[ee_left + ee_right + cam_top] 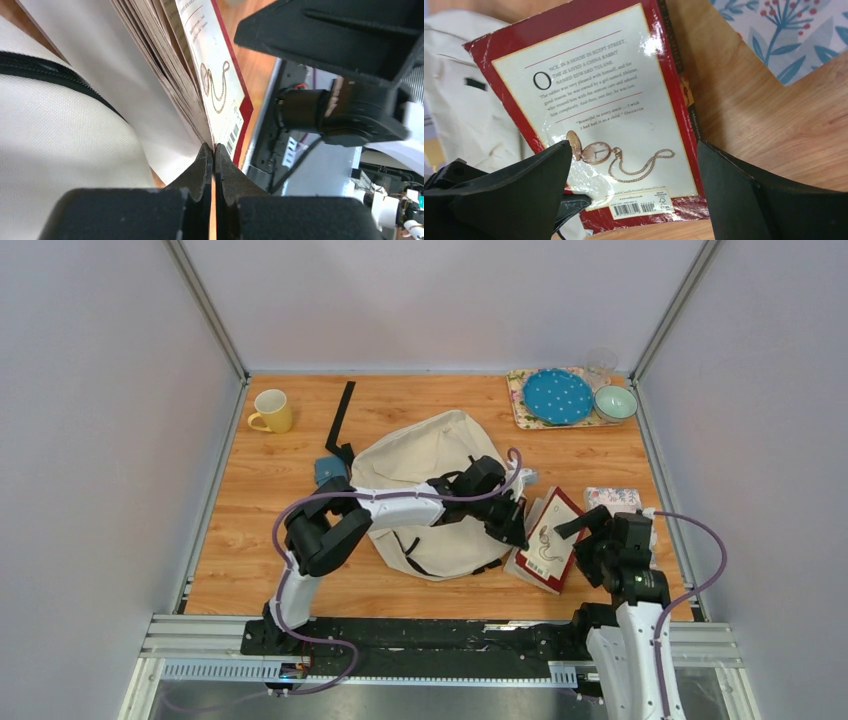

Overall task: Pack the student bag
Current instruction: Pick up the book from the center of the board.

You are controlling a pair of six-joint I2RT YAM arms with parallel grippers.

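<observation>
Left wrist | left gripper [214,154] closed, seemingly pinching book [220,85] corner to tip it toward student bag [60,145] | right gripper [633,145] wide open above, ready to steady

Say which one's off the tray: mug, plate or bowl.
The yellow mug. It stands alone on the bare wood at the far left, while the blue dotted plate and the pale green bowl both sit on the floral tray at the far right.
</observation>
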